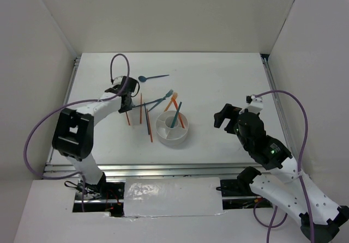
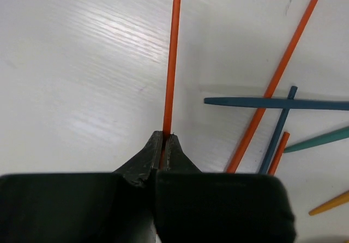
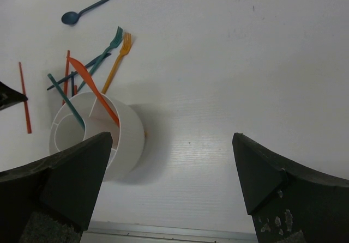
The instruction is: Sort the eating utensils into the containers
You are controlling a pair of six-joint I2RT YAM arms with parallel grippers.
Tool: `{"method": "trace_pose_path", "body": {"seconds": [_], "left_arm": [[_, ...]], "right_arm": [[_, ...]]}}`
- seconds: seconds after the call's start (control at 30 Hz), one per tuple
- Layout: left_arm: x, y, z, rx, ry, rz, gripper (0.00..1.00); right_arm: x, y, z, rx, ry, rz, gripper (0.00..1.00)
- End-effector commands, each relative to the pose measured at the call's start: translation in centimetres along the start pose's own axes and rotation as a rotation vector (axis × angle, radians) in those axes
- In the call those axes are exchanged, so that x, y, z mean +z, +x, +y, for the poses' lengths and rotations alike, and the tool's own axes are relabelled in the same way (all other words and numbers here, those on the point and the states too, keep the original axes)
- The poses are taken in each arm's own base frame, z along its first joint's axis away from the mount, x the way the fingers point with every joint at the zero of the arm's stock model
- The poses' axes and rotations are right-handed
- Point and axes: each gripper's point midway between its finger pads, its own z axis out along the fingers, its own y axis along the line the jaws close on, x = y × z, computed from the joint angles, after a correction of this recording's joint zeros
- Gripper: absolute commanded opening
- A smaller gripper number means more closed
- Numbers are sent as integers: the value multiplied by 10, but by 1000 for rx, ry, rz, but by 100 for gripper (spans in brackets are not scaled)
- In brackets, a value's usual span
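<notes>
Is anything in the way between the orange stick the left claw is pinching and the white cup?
Yes, but only low things. A second orange chopstick and a dark teal chopstick lie flat on the table between the pinched orange chopstick and the white holder. Lifted over them, the way looks clear.

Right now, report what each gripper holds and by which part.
Left gripper pinches an orange chopstick by its thin shaft; how much of it lies behind the jaws is hidden. Right gripper is open and holds nothing.

White table point(image 1: 229, 74), matte, glare streaks in places. White walls point(image 1: 180, 14) on three sides. Metal rail point(image 1: 163, 170) along near edge; shiny sheet point(image 1: 172, 198) below it.
</notes>
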Motion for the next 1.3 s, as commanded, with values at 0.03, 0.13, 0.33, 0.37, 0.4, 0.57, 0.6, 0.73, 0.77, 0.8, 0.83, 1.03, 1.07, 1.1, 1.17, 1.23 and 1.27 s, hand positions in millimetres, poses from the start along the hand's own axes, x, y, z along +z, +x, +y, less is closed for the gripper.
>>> {"method": "trace_pose_path", "body": {"seconds": [0.03, 0.13, 0.33, 0.37, 0.4, 0.57, 0.6, 0.73, 0.77, 0.8, 0.83, 1.03, 1.07, 1.1, 1.17, 1.23, 1.27], "left_arm": [[-64, -69, 32, -63, -51, -202, 0], [-104, -99, 27, -53, 47, -333, 0], [-207, -104, -52, 104, 651, -598, 0], [-224, -99, -67, 127, 769, -624, 0], [-243, -107, -77, 118, 849, -694, 0], [-266, -81, -123, 232, 1059, -705, 0], [-275, -78, -131, 251, 1104, -721, 0], [-288, -52, -157, 306, 1235, -759, 0], [-289, -48, -160, 311, 1253, -766, 0], [-291, -45, -163, 315, 1275, -774, 0], [-294, -37, -167, 321, 1324, -784, 0], [-296, -12, -174, 298, 1446, -814, 0], [-294, -9, -176, 304, 1449, -805, 0], [-291, -6, -180, 312, 1447, -794, 0], [-289, -2, -184, 328, 1457, -787, 0], [-281, 5, -186, 327, 1457, -768, 0], [-282, 5, -186, 315, 1470, -781, 0]], "right_arm": [[-7, -15, 5, 30, -23, -48, 100], [-10, -18, 6, 36, -31, -55, 100], [-9, -21, 6, 36, -25, -66, 100], [-9, -22, 7, 39, -27, -67, 100], [-9, -21, 7, 38, -25, -63, 100], [-12, -21, 5, 41, -28, -65, 100], [-13, -20, 4, 40, -26, -62, 100], [-16, -23, 0, 39, -9, -70, 100], [-16, -23, -1, 38, -4, -71, 100], [-17, -23, -1, 40, -8, -74, 100], [-17, -23, -1, 42, -8, -74, 100], [-16, -20, -2, 44, -6, -67, 100], [-15, -20, -2, 40, -3, -66, 100], [-15, -20, -2, 40, -5, -66, 100], [-15, -20, -3, 36, 1, -67, 100], [-16, -21, -3, 37, 1, -69, 100], [-16, -21, -3, 37, 1, -69, 100]]}}
